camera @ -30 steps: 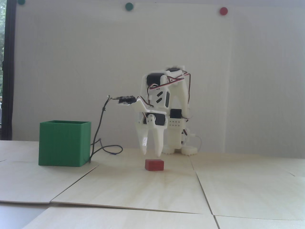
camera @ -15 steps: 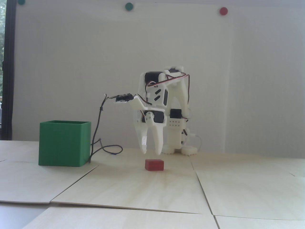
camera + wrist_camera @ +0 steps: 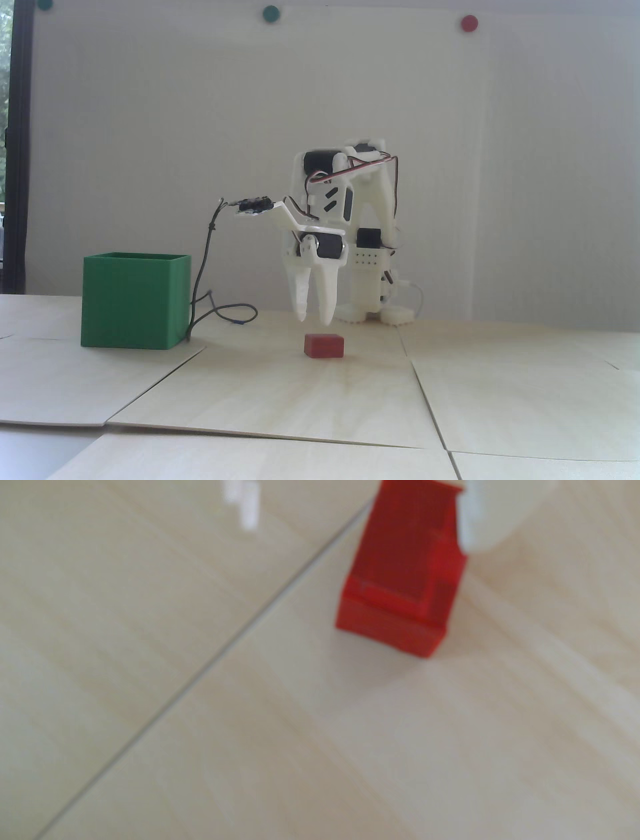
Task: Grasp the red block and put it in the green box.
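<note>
Since a second ago my fingers have drawn closer together and my wrist has shifted slightly left in the fixed view; block and box are unmoved. Pale wooden table (image 3: 500, 400) carries everything. Green box (image 3: 135, 300) sits on it, well left of me in the fixed view, open top up. My gripper (image 3: 312, 319) hangs tips-down just above the red block (image 3: 324, 345), not touching it, fingers only narrowly parted, holding nothing. Red block lies flat on the table, below and slightly right of my tips. Wrist view is blurred: red block (image 3: 398, 573) near the top edge, one white fingertip (image 3: 485, 518) beside it.
</note>
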Robot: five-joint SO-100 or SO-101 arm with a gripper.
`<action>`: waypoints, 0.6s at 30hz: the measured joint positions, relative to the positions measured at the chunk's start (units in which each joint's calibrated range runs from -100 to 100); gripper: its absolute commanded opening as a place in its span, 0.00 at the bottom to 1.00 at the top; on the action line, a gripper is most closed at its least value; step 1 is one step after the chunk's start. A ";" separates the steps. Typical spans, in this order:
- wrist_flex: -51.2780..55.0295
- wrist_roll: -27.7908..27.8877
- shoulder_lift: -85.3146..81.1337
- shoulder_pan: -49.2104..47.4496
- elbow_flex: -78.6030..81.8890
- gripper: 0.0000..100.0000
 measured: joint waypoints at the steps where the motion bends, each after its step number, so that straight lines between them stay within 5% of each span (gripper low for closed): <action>1: 0.25 -0.05 0.00 0.00 -0.63 0.21; 18: 0.50 -0.15 10.63 0.31 -15.85 0.21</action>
